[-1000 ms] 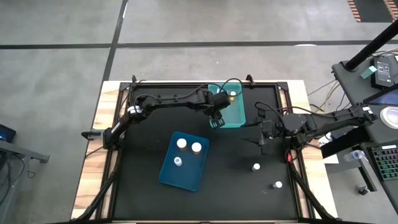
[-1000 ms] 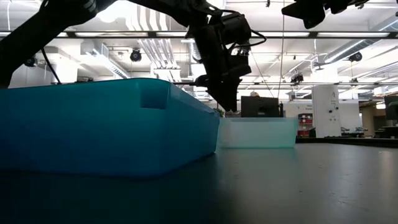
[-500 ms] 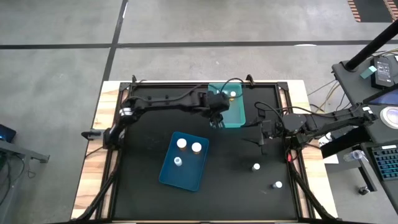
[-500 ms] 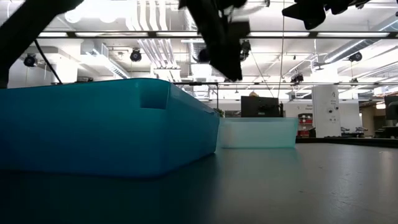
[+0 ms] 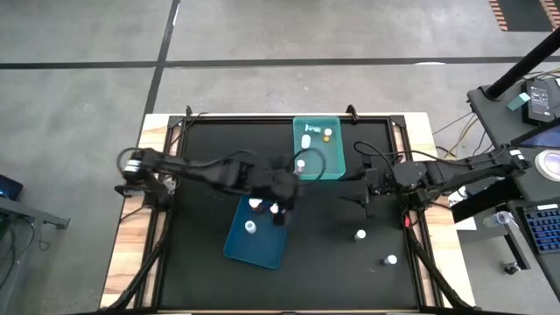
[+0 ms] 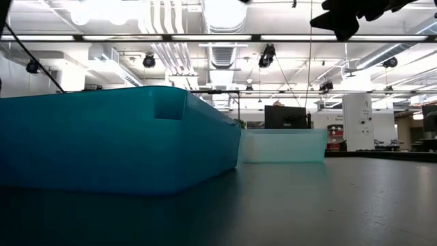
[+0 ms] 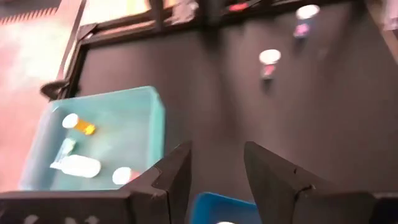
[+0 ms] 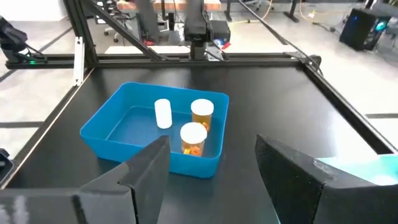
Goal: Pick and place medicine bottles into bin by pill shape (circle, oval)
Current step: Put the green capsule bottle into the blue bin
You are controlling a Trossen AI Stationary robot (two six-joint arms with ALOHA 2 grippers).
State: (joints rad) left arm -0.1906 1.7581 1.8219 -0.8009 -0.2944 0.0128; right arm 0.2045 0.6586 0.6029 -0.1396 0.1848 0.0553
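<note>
The left gripper (image 5: 278, 210) hangs over the far edge of the blue bin (image 5: 262, 245), jaws apart and holding nothing. That bin holds three medicine bottles: two amber ones (image 8: 193, 138) and a small white one (image 8: 162, 114). The teal bin (image 5: 331, 166), just beyond, contains several more bottles (image 7: 76, 165). Two white-capped bottles (image 5: 360, 234) stand loose on the black table (image 5: 201, 175) toward the right front. The right gripper (image 5: 366, 194) waits beside the teal bin, jaws apart and empty.
</note>
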